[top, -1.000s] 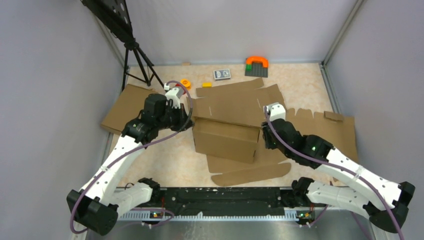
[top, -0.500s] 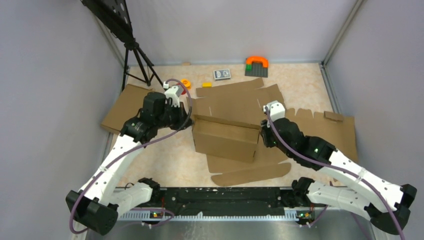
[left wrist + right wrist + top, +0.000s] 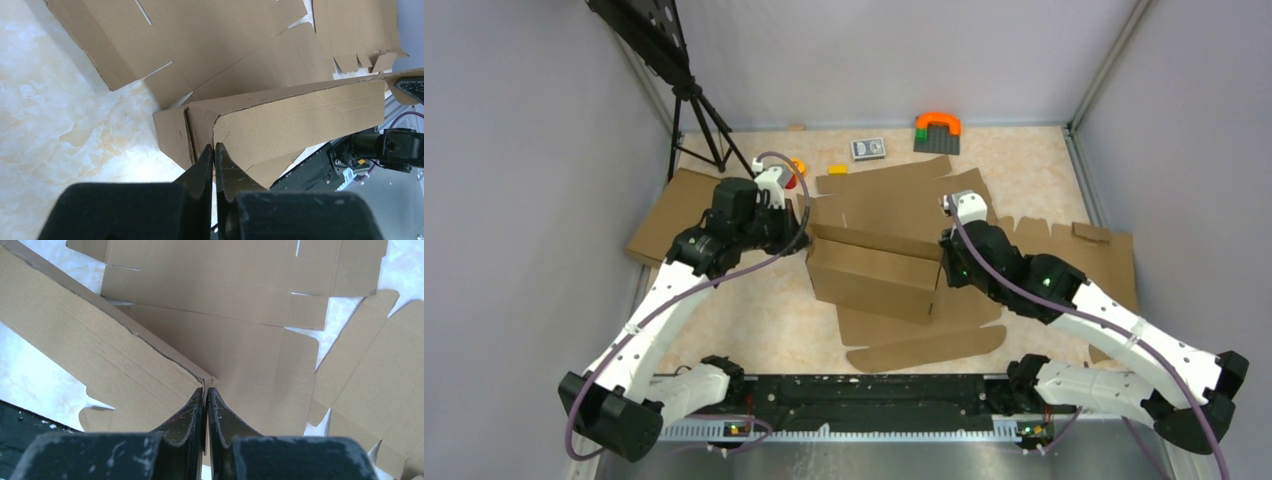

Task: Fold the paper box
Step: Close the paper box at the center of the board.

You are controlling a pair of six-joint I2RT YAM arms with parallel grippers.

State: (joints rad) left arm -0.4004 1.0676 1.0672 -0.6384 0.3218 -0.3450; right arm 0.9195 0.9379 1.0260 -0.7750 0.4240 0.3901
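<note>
Brown corrugated cardboard, matte and faintly ribbed, makes up the paper box (image 3: pixel 874 275), which lies in the middle of the desk (image 3: pixel 764 320) between your two arms. One long panel stands upright as a wall. The rest of the sheet lies flat behind it, cut with slits and tabs, and a rounded flap lies flat in front. Your left claw (image 3: pixel 214 150) is closed almost to nothing on the left end of that wall, its black scuffed fingers (image 3: pixel 200 167) pinching the thin edge where a short side flap folds round the corner. Your right claw (image 3: pixel 206 392) is likewise nipped tight on the right end, with a sliver of cardboard showing between its fingers at the corner crease. The wall's torn, fluted top edge shows plainly in both wrist views. The desk top is glossy, with a pale cream-and-peach marble pattern. A plain cardboard slab (image 3: pixel 674 215) rests at the left edge, and another die-cut sheet (image 3: pixel 1094 260) with notched tabs lies to the right, just beside the right arm. Along the far side sit an orange arch on grey and green bricks (image 3: pixel 937 130), a small dark box (image 3: pixel 868 148) whose print is too small to read, and a small yellow block (image 3: pixel 837 168).
</note>
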